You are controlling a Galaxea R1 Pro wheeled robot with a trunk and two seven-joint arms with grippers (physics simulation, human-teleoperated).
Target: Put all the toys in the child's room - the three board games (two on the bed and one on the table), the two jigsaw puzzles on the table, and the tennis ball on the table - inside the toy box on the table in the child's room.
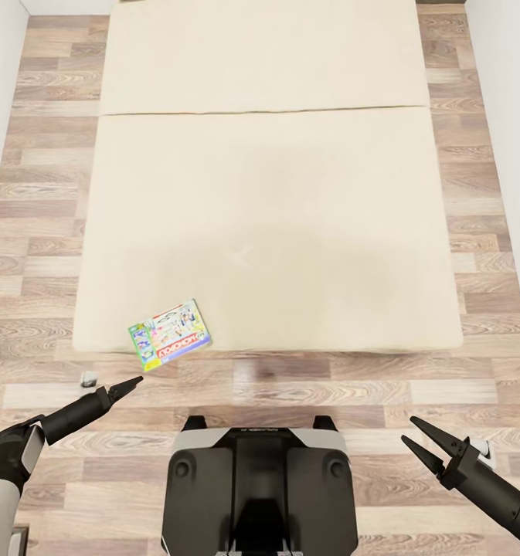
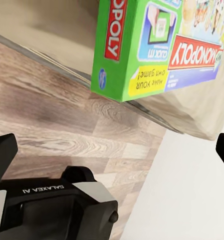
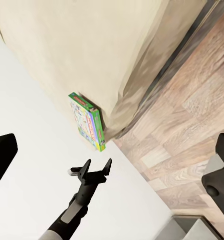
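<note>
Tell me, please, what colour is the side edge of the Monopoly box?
Bright green on the Monopoly box, clearest in the left wrist view.

Both arms are held low and forward, one on each side of the dark base [image 1: 260,494]. The left hand [image 1: 134,383] is stretched forward with its fingers parted. The right hand [image 1: 422,442] is raised, its two fingers spread wide and holding nothing.

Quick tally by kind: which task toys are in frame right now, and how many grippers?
Board games: 1, the Monopoly box at the bed's near left corner, overhanging the edge.
Grippers: 2, left gripper and right gripper, both open and empty.
Total: 3
</note>
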